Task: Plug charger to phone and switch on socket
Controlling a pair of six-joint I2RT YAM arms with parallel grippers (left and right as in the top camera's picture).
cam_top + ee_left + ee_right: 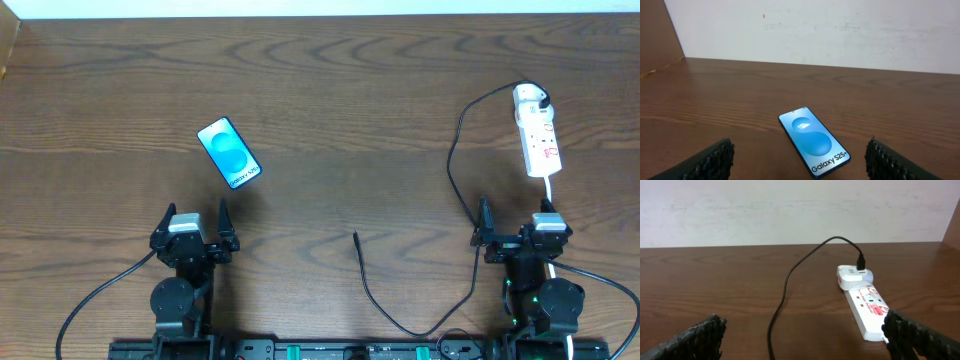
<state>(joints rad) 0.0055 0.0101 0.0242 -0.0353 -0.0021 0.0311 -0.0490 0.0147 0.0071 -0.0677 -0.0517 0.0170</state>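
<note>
The phone [229, 153] lies face up and tilted on the left of the wooden table, blue screen with "Galaxy S25" text; it also shows in the left wrist view [813, 141]. The white socket strip [537, 132] lies at the far right, also in the right wrist view [865, 302]. The black charger cable [455, 170] runs from a white adapter on the strip's far end, loops down, and ends in a free tip [356, 236] mid-table; it also shows in the right wrist view [785, 287]. My left gripper [192, 232] is open and empty, just short of the phone. My right gripper [515, 235] is open and empty, short of the strip.
The strip's white cord [552, 195] runs toward the right arm's base. A wall [810, 30] stands behind the table's far edge. A brown board [657, 35] stands at the far left corner.
</note>
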